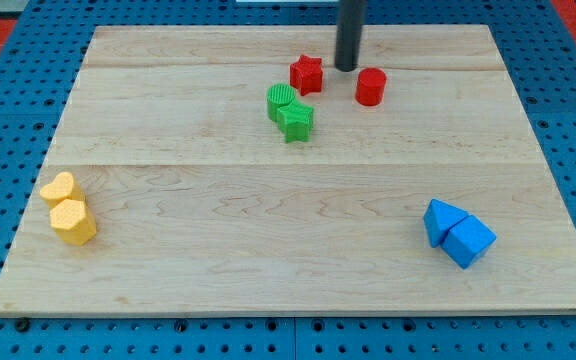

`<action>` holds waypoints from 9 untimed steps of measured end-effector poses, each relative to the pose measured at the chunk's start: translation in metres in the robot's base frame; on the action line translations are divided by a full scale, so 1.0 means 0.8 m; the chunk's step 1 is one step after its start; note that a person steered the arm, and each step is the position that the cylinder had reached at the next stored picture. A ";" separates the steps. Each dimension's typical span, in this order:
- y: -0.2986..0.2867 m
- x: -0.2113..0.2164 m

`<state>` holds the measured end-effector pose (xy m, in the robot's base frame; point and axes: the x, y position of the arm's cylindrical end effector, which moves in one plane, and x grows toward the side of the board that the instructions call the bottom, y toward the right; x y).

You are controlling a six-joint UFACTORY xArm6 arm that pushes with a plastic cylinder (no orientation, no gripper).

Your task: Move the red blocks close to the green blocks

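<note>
Nearest the view's bottom, two yellow blocks, a hexagonal one (pixel 73 221) and a heart-shaped one (pixel 57 188), touch at the left of the wooden board (pixel 268 250), while two blue blocks (pixel 457 234) huddle at the right. Further up, the green star (pixel 295 122) touches the green cylinder (pixel 280 101), with the red star (pixel 306 74) just beside that cylinder's upper right. My tip (pixel 346 67) (a bare rod, so no pincer to be spread or pressed) stands between the red star and the red cylinder (pixel 370 87), apart from the greens.
</note>
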<state>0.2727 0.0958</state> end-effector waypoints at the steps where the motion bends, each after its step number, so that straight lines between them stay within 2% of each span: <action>1: 0.045 0.043; 3: -0.070 0.084; 4: -0.009 0.038; 5: -0.012 -0.032; 6: -0.105 -0.035; 7: -0.155 0.006; 8: -0.156 0.008; 9: -0.135 -0.023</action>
<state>0.2541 -0.0122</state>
